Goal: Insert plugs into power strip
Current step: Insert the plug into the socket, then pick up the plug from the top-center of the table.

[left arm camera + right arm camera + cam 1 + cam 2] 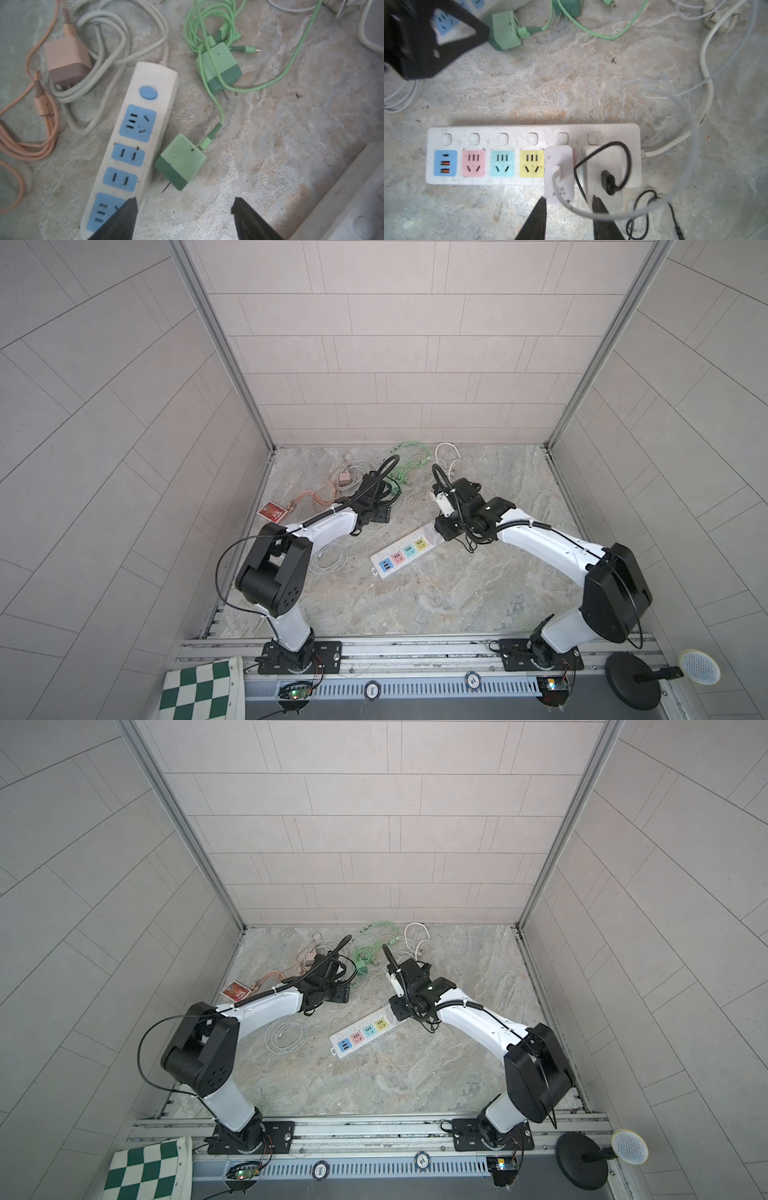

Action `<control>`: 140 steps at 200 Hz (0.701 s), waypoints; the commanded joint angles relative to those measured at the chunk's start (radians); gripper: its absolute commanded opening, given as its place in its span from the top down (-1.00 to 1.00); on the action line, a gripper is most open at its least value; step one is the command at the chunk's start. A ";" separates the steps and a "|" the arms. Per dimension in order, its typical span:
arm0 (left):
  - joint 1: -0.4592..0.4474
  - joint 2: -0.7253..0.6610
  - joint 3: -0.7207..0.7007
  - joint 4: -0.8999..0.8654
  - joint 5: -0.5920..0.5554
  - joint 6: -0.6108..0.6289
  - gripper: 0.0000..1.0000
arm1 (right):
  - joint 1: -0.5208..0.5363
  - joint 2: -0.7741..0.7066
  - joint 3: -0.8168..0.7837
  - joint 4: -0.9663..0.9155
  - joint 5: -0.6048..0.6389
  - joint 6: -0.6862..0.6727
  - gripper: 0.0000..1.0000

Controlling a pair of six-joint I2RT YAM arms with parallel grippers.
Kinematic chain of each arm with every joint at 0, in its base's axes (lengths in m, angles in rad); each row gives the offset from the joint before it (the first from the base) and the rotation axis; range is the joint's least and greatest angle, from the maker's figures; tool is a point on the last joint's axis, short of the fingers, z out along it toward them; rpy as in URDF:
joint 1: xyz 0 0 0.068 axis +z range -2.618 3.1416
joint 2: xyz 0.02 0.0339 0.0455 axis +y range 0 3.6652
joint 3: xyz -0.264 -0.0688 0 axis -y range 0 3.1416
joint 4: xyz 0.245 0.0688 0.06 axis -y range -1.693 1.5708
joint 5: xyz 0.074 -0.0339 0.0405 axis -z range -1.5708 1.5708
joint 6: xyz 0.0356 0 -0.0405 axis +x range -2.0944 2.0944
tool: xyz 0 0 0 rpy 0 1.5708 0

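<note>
The white power strip lies flat on the stone floor, with blue, pink, teal and yellow sockets bare. Two white plugs stand in its end sockets: one with a white cable, one with a black cable. My right gripper is open just above the first, its fingers slightly wider than the plug body. My left gripper hangs open over bare floor, close to a mint green plug lying on its side. A second green plug and a pink plug lie farther off.
A second strip with blue sockets lies right beside the near green plug, one left fingertip over its end. Green, pink and white cables tangle near the back wall. A red card pack and a coiled white cable lie at the left.
</note>
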 commanded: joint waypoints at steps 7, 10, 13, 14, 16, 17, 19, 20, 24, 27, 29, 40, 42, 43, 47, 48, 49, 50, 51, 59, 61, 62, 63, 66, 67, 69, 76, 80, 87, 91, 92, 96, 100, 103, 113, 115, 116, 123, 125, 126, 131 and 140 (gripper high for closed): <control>-0.027 0.069 0.089 -0.114 -0.034 0.099 -0.50 | -0.026 -0.118 -0.051 -0.026 -0.039 0.019 0.26; -0.030 0.078 0.101 -0.127 -0.045 0.102 -0.50 | -0.029 -0.129 -0.059 -0.023 -0.039 0.023 0.26; -0.032 0.084 0.111 -0.138 -0.055 0.104 -0.50 | -0.030 -0.140 -0.064 -0.020 -0.039 0.026 0.26; -0.033 0.088 0.115 -0.143 -0.058 0.105 -0.49 | -0.031 -0.143 -0.067 -0.020 -0.040 0.025 0.26; -0.035 0.094 0.123 -0.149 -0.061 0.107 -0.50 | -0.033 -0.148 -0.072 -0.018 -0.039 0.025 0.26; -0.036 0.097 0.126 -0.154 -0.063 0.108 -0.49 | -0.033 -0.153 -0.073 -0.017 -0.040 0.026 0.26; -0.037 0.101 0.131 -0.161 -0.066 0.111 -0.49 | -0.035 -0.159 -0.078 -0.017 -0.040 0.026 0.26; -0.037 0.105 0.135 -0.163 -0.068 0.113 -0.49 | -0.037 -0.162 -0.079 -0.017 -0.041 0.026 0.26; -0.039 0.118 0.147 -0.174 -0.074 0.115 -0.48 | -0.041 -0.172 -0.085 -0.016 -0.043 0.027 0.26; -0.040 0.125 0.156 -0.183 -0.080 0.115 -0.48 | -0.044 -0.180 -0.088 -0.016 -0.044 0.028 0.26; -0.041 0.132 0.163 -0.188 -0.084 0.117 -0.48 | -0.045 -0.186 -0.090 -0.016 -0.046 0.028 0.26; -0.044 0.158 0.186 -0.206 -0.103 0.121 -0.48 | -0.055 -0.207 -0.100 -0.016 -0.051 0.036 0.26; -0.043 0.162 0.190 -0.209 -0.107 0.120 -0.48 | -0.056 -0.210 -0.102 -0.016 -0.052 0.035 0.26; -0.043 0.164 0.192 -0.211 -0.108 0.120 -0.48 | -0.056 -0.211 -0.104 -0.016 -0.053 0.036 0.26; -0.044 0.173 0.200 -0.215 -0.114 0.120 -0.48 | -0.060 -0.217 -0.106 -0.016 -0.055 0.041 0.26; -0.044 0.175 0.201 -0.217 -0.116 0.120 -0.48 | -0.061 -0.218 -0.108 -0.016 -0.056 0.042 0.26; -0.044 0.178 0.203 -0.218 -0.117 0.120 -0.48 | -0.060 -0.220 -0.108 -0.016 -0.056 0.042 0.26; -0.044 0.179 0.204 -0.220 -0.119 0.120 -0.48 | -0.061 -0.222 -0.109 -0.016 -0.057 0.044 0.26; -0.043 0.181 0.206 -0.220 -0.119 0.120 -0.48 | -0.061 -0.223 -0.110 -0.016 -0.058 0.045 0.26; -0.043 0.195 0.219 -0.231 -0.125 0.124 -0.48 | -0.065 -0.232 -0.117 -0.016 -0.068 0.050 0.26; -0.043 0.199 0.223 -0.232 -0.129 0.126 -0.48 | -0.066 -0.235 -0.119 -0.016 -0.069 0.050 0.26; -0.043 0.201 0.224 -0.234 -0.128 0.128 -0.48 | -0.066 -0.237 -0.119 -0.016 -0.069 0.050 0.26; -0.043 0.202 0.226 -0.233 -0.129 0.129 -0.48 | -0.066 -0.238 -0.120 -0.016 -0.071 0.051 0.26; -0.044 0.207 0.231 -0.238 -0.134 0.134 -0.48 | -0.066 -0.242 -0.122 -0.016 -0.073 0.051 0.26; -0.043 0.209 0.233 -0.239 -0.135 0.135 -0.48 | -0.067 -0.243 -0.123 -0.016 -0.074 0.051 0.26; -0.043 0.212 0.237 -0.242 -0.138 0.135 -0.48 | -0.068 -0.246 -0.125 -0.016 -0.075 0.051 0.26; -0.043 0.224 0.249 -0.251 -0.148 0.142 -0.49 | -0.069 -0.255 -0.132 -0.016 -0.078 0.051 0.26; -0.043 0.230 0.256 -0.256 -0.153 0.149 -0.49 | -0.069 -0.259 -0.133 -0.016 -0.080 0.051 0.26; -0.043 0.242 0.268 -0.266 -0.159 0.159 -0.50 | -0.070 -0.267 -0.138 -0.016 -0.079 0.053 0.26; -0.043 0.249 0.276 -0.272 -0.166 0.164 -0.50 | -0.071 -0.270 -0.139 -0.016 -0.078 0.052 0.26; -0.043 0.249 0.278 -0.273 -0.167 0.164 -0.50 | -0.072 -0.270 -0.140 -0.016 -0.079 0.052 0.26; -0.044 0.255 0.285 -0.279 -0.172 0.168 -0.50 | -0.072 -0.272 -0.142 -0.016 -0.080 0.052 0.26; -0.043 0.261 0.291 -0.283 -0.175 0.173 -0.50 | -0.073 -0.273 -0.143 -0.016 -0.079 0.053 0.26; -0.042 0.264 0.295 -0.285 -0.176 0.176 -0.50 | -0.073 -0.273 -0.143 -0.016 -0.080 0.053 0.26; -0.042 0.274 0.304 -0.286 -0.186 0.184 -0.51 | -0.073 -0.273 -0.143 -0.016 -0.085 0.054 0.26; -0.042 0.276 0.305 -0.285 -0.189 0.187 -0.51 | -0.072 -0.273 -0.143 -0.016 -0.086 0.053 0.26; -0.042 0.276 0.306 -0.285 -0.191 0.187 -0.51 | -0.072 -0.273 -0.143 -0.016 -0.087 0.054 0.26; -0.042 0.281 0.312 -0.286 -0.192 0.196 -0.51 | -0.073 -0.273 -0.143 -0.016 -0.088 0.053 0.26; -0.042 0.283 0.313 -0.286 -0.190 0.199 -0.51 | -0.073 -0.273 -0.144 -0.016 -0.088 0.053 0.26; -0.042 0.283 0.314 -0.286 -0.189 0.200 -0.51 | -0.073 -0.273 -0.145 -0.016 -0.087 0.053 0.26; -0.042 0.288 0.317 -0.284 -0.192 0.209 -0.52 | -0.073 -0.275 -0.145 -0.016 -0.084 0.053 0.26; -0.042 0.298 0.326 -0.286 -0.211 0.211 -0.52 | -0.074 -0.277 -0.145 -0.016 -0.084 0.053 0.26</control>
